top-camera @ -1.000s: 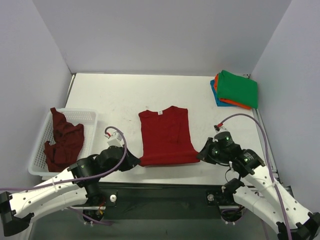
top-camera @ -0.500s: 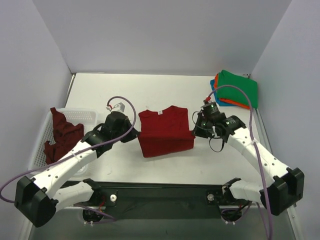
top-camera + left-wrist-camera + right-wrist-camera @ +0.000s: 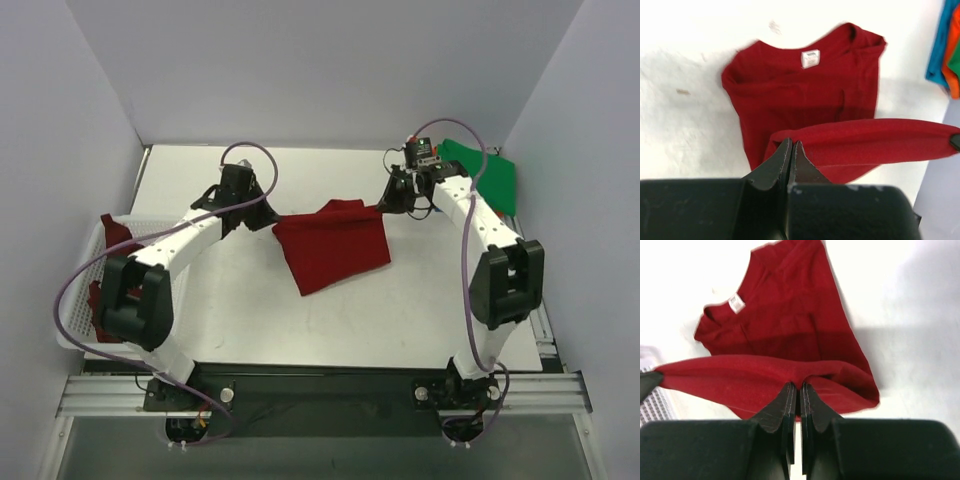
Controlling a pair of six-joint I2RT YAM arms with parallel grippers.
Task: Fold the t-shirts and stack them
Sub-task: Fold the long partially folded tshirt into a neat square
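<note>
The bright red t-shirt lies mid-table with its bottom hem lifted and carried over toward the collar. My left gripper is shut on the hem's left corner. My right gripper is shut on the hem's right corner. The hem hangs stretched between them above the shirt's collar end and white label. The maroon t-shirt lies crumpled in the basket at the left. The folded green t-shirt tops the stack at the far right, with orange and blue ones under it.
The white mesh basket stands at the table's left edge. Grey walls close the table at the back and sides. The arms' cables loop above the far part of the table.
Both grippers have moved from the near edge toward the back, carrying the red shirt's hem over its body. The shirt now lies shorter and skewed.
</note>
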